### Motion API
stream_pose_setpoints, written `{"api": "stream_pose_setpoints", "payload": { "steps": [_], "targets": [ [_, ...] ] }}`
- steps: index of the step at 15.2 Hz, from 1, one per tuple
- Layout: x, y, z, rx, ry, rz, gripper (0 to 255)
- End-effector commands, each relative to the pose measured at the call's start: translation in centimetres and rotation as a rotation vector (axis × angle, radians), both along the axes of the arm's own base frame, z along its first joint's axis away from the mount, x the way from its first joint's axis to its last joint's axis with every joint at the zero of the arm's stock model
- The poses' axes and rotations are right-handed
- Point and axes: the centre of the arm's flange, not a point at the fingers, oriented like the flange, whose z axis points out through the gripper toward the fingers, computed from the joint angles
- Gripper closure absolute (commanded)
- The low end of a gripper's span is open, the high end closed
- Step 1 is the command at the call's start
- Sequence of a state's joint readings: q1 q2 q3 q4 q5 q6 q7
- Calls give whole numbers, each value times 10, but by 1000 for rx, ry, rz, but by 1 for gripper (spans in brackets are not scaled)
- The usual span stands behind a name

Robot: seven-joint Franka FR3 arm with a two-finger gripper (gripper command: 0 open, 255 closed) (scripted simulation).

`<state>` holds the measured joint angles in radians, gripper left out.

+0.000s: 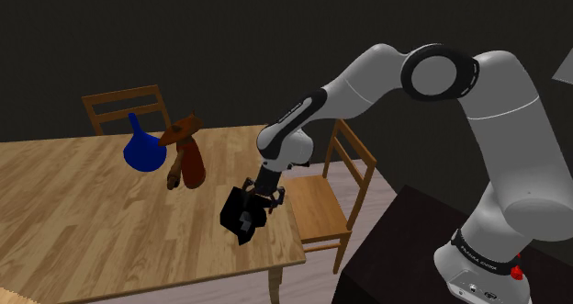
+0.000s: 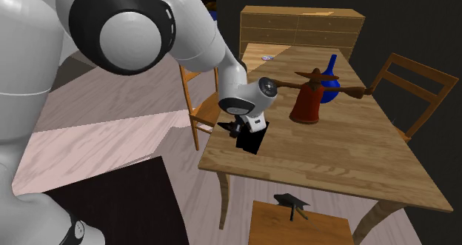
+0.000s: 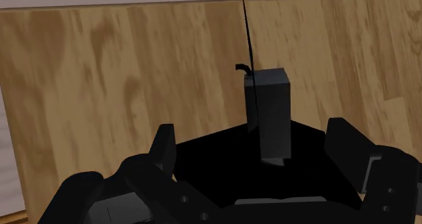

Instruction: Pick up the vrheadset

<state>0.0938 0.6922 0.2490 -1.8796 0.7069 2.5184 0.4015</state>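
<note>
Black fingers (image 3: pixel 163 151) hang open over the black VR headset (image 1: pixel 242 216) near the desk (image 1: pixel 83 219) edge. The grasp is not made yet; next comes lowering and closing the fingers.

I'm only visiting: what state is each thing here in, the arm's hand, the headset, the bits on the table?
gripper: low, right over the headset.
black headset: at the table edge, under the gripper.
blue flask: upright on the table.
brown figure: upright beside the flask.
dresser: drawers shut.
</note>
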Motion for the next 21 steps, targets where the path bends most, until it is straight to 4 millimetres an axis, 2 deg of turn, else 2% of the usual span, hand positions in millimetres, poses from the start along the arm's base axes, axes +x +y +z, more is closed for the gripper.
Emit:
{"api": "stream_pose_setpoints", "payload": {
  "steps": [1,3,5,6,15,21],
  "targets": [
    [0,-1,-10,1,0,-1,0],
    [0,-1,-24,1,0,-1,0],
    [0,-1,-24,1,0,-1,0],
    [1,-1,-24,1,0,-1,255],
    [0,-1,-24,1,0,-1,255],
    [0,-1,8,1,0,-1,255]
  ]
}}
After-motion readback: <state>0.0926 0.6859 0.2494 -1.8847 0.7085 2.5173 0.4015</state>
